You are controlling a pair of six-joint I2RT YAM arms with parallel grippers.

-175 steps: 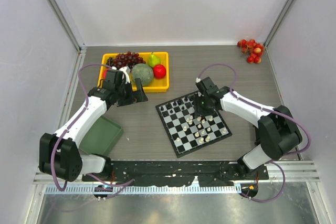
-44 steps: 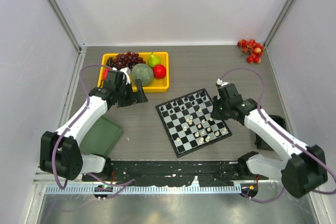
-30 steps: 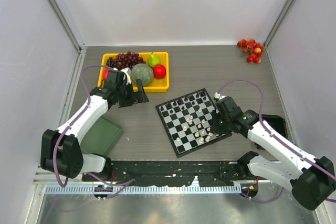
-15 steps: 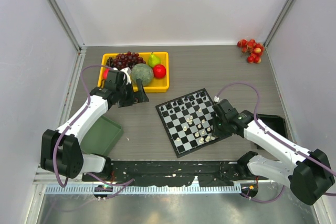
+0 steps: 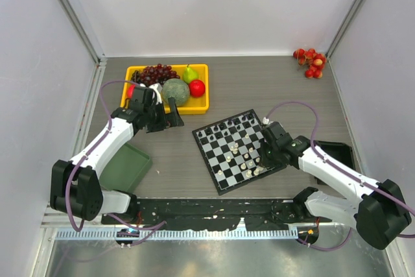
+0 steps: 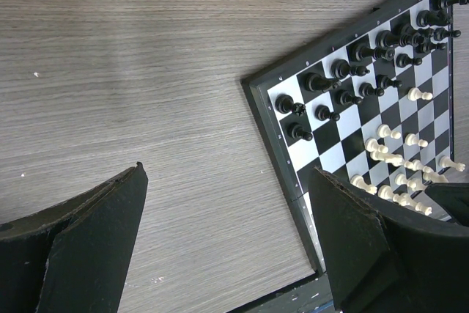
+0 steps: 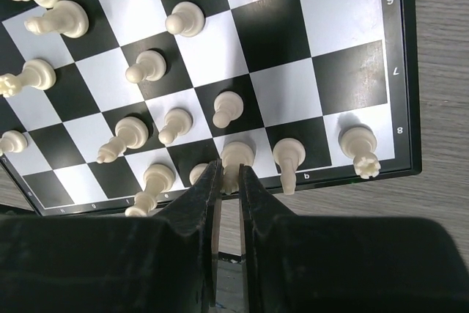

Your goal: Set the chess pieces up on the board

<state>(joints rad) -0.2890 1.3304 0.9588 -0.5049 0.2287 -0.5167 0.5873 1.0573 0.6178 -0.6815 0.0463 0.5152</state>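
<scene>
The board lies tilted in the middle of the table. Black chess pieces stand along its far-left side, and cream-white pieces are on its near-right half. My right gripper is at the board's near-right edge. In the right wrist view it is shut on a white piece in the edge row, between other white pieces. My left gripper hovers open and empty over bare table left of the board; its jaws stand wide apart.
A yellow tray with grapes, a pear, a melon and a red fruit stands at the back left. A green tray lies at the near left. Red cherries lie at the back right corner. A black object lies right of the board.
My right gripper has moved from beside the board's right corner down to its near-right edge row and stands shut on a white piece. The left arm has not moved.
</scene>
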